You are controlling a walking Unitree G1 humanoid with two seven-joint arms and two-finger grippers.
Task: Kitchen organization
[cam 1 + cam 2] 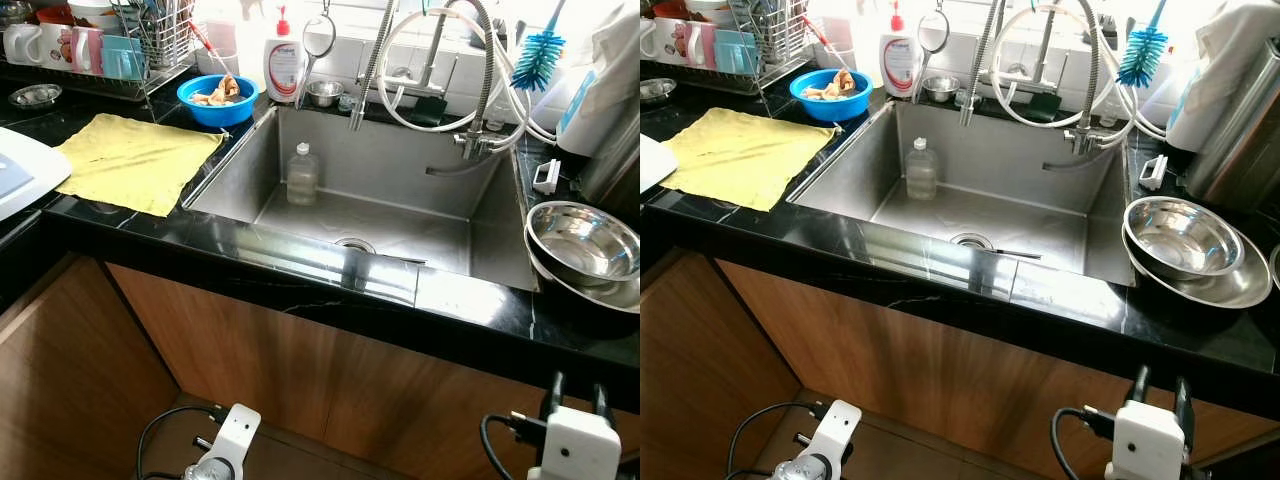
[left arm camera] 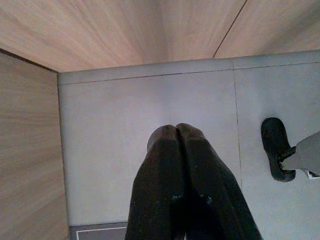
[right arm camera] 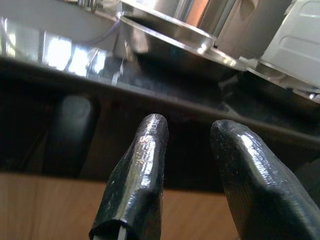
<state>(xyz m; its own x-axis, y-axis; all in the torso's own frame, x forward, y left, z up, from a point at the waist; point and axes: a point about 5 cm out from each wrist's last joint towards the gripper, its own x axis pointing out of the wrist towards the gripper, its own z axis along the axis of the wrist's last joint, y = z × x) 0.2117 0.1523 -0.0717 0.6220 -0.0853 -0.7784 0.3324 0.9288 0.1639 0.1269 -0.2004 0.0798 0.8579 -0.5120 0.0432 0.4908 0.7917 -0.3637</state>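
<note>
A steel sink point(image 1: 400, 215) is set in the black counter point(image 1: 300, 265) in front of me. A clear plastic bottle point(image 1: 302, 175) stands upright inside it near the left wall. A yellow cloth point(image 1: 135, 160) lies flat on the counter to the left. Two stacked steel bowls point(image 1: 585, 245) sit to the right of the sink. My right gripper point(image 1: 578, 390) is open below the counter edge, under those bowls, with nothing between its fingers point(image 3: 145, 165). My left gripper point(image 2: 175, 131) hangs shut and points down at the grey floor.
A blue bowl point(image 1: 217, 98) of food scraps, a soap bottle point(image 1: 283, 62), a small steel cup point(image 1: 324, 92) and a blue brush point(image 1: 538, 55) line the back. A dish rack point(image 1: 150, 45) with mugs stands at the far left. The faucet point(image 1: 440, 70) and its hoses hang over the sink. Wooden cabinet fronts point(image 1: 250, 360) sit below.
</note>
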